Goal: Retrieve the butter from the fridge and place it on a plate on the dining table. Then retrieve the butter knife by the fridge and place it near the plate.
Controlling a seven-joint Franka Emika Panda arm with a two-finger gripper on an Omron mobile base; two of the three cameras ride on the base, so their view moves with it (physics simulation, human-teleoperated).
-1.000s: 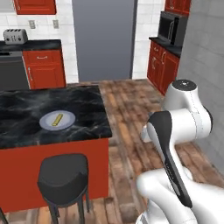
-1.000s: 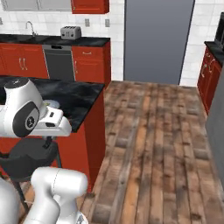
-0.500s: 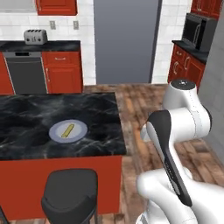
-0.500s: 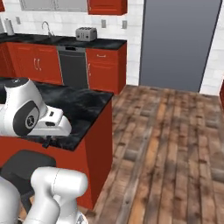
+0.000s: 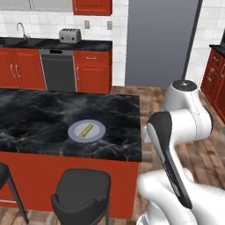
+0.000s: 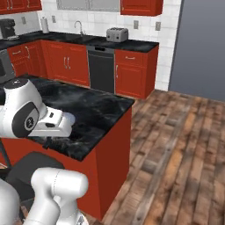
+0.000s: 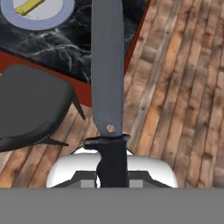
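While my jaws are clenched on the butter knife (image 7: 107, 74), its dark handle sits at the bottom center of the hand view and the grey blade runs straight up past the top edge. No writing or brand reads on the blade; just a small round rivet near the guard.

The butter (image 5: 86, 130), a pale-yellow stick, lies on the plate (image 5: 97, 128) at center-left of the left base view, on the black marble tabletop of the dining table (image 5: 39, 118). In the hand view the same plate (image 7: 57, 17) and butter (image 7: 29, 6) sit at the upper left corner, cut off by the frame, left of the blade.

A dark stool (image 5: 82, 197) stands at the lower left of the left base view, against the table's red base. A plain grey door panel fills the upper center-right there. A toaster (image 5: 70, 35) sits on the back counter at upper left; no label legible on it. A dark dishwasher (image 5: 58, 70) sits below it between red cabinets. The wood floor (image 6: 184, 149) covers the right of the right base view.
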